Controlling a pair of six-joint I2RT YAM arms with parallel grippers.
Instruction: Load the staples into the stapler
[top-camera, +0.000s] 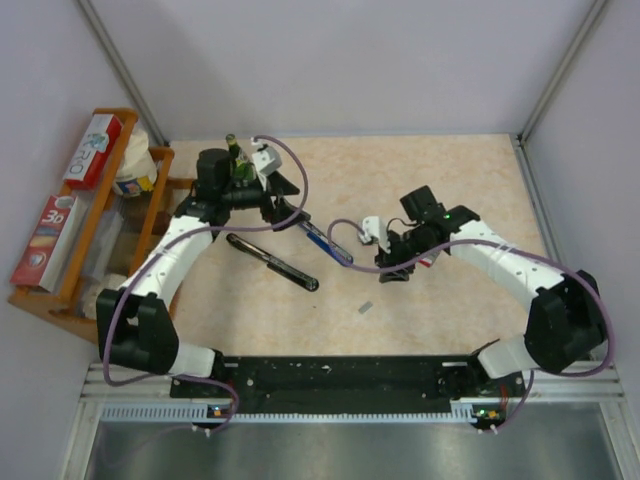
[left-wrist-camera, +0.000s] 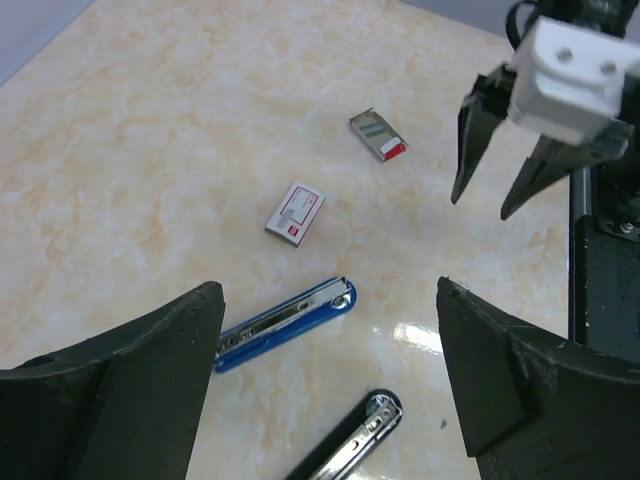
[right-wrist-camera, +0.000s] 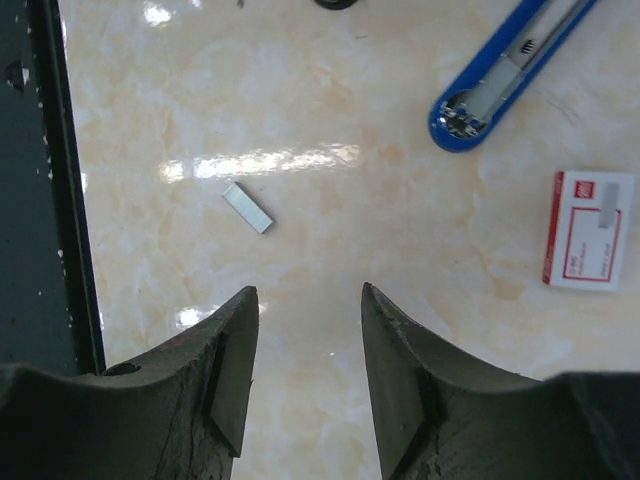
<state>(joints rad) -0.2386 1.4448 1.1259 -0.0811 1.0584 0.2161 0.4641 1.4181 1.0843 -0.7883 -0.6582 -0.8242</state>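
Ignore the wooden rack (top-camera: 155, 210) of cartons at far left. Read the left gripper (left-wrist-camera: 330, 292) as spread wide and holding nothing, poised above the blue stapler arm (left-wrist-camera: 285, 322); keep it clear, or use it to steady that arm. Note the arm lying flat with its metal channel facing up, long axis slanting from far-left to near-right in the overhead view, rounded nose toward the right gripper (right-wrist-camera: 307, 300). See beside it the black stapler bar (top-camera: 272, 262), roughly parallel; not joined to it. Further right and nearer the bases, find the loose strip of staples (right-wrist-camera: 247, 208) flat on the table (top-camera: 450, 170), touching nothing, well apart from both stapler parts. Judge the step in hand as fetching that strip with the right gripper, parted narrowly and empty, the strip up and left of the gap in the right wrist view rather than inside it. Shift over it first, then turn the wrist to close the fingers across the strip's short width, not its ends; take its long axis in that view as running upper-left to lower-right. Pinch lightly to avoid snapping it or skidding it on the glossy top. Legs up or down: too small to tell. Rightmost in that view, pass over the white staple box (right-wrist-camera: 588, 230), red label up, long side upright in the picture; spot the small inner tray (left-wrist-camera: 378, 135) from the left wrist.
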